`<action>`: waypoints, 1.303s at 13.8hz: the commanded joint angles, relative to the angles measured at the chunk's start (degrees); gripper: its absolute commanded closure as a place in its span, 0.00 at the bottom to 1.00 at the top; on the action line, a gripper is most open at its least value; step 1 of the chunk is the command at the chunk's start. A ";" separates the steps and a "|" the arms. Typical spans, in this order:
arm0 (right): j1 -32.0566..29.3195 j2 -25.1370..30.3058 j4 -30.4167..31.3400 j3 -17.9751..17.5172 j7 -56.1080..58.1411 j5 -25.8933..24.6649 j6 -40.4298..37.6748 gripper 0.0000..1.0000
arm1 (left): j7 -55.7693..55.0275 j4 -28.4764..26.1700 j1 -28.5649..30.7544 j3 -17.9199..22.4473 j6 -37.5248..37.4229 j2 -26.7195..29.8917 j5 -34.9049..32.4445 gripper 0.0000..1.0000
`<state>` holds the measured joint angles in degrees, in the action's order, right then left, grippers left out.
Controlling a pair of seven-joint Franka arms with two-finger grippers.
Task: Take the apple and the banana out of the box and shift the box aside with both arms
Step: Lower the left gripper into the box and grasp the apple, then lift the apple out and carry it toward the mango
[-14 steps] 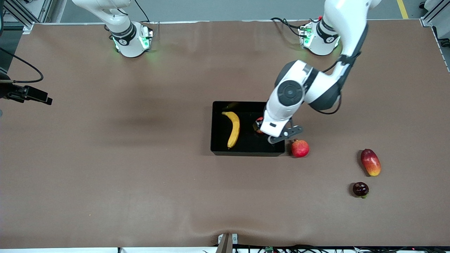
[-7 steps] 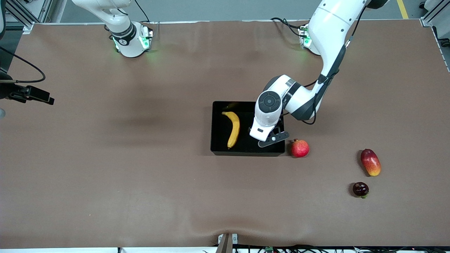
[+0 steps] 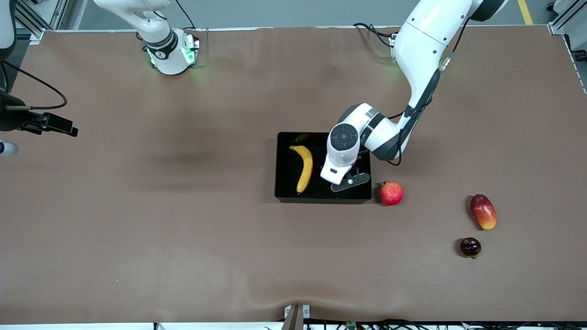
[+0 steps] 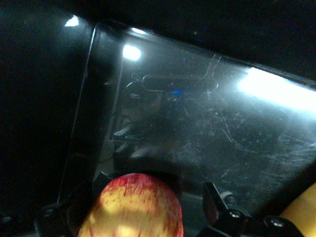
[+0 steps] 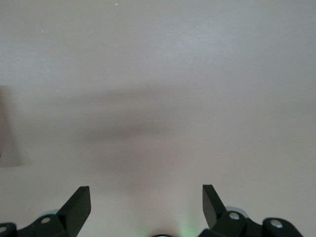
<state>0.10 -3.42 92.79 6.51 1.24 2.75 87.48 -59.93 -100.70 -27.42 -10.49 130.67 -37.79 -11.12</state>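
The black tray (image 3: 321,200) lies at mid-table with the yellow banana (image 3: 303,167) in it. My left gripper (image 3: 345,180) is down inside the tray beside the banana. In the left wrist view the red-and-yellow apple (image 4: 132,210) sits between the spread fingers of my left gripper (image 4: 145,200), with a gap to one fingertip (image 4: 212,193), on the glossy tray floor (image 4: 207,123). The banana's edge (image 4: 302,217) shows there too. The apple is hidden under the hand in the front view. My right gripper (image 3: 64,128) (image 5: 145,197) is open and empty over bare table at the right arm's end.
A red pomegranate (image 3: 391,193) lies just outside the tray, toward the left arm's end. A red-to-yellow mango (image 3: 483,211) and a small dark round fruit (image 3: 470,246) lie farther toward that end, nearer the front camera.
My left arm has come down into the tray and moved toward the banana. The apple, seen at the gripper a second ago, is now covered by the hand. The right gripper drifted slightly.
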 commanded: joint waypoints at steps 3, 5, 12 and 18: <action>0.16 0.61 1.34 0.00 -1.15 2.26 -0.11 0.00 | -1.59 -0.46 -0.44 0.30 -0.24 1.49 -1.45 1.00; 0.16 0.70 1.95 0.00 -1.15 2.26 -0.03 0.00 | -1.33 0.07 -0.35 0.30 -2.60 2.80 -1.45 1.00; 0.16 0.78 3.27 0.00 -1.24 2.52 0.24 0.00 | 1.12 1.12 0.44 0.30 -11.39 12.37 -1.45 1.00; 0.16 1.05 4.94 0.00 -1.68 3.05 0.50 0.00 | 23.51 2.62 15.18 0.48 -17.99 18.72 -0.66 1.00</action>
<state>0.13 -3.42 96.26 6.48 0.61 4.30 87.46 -42.26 -97.42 -17.01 -9.40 113.45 -19.92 -11.49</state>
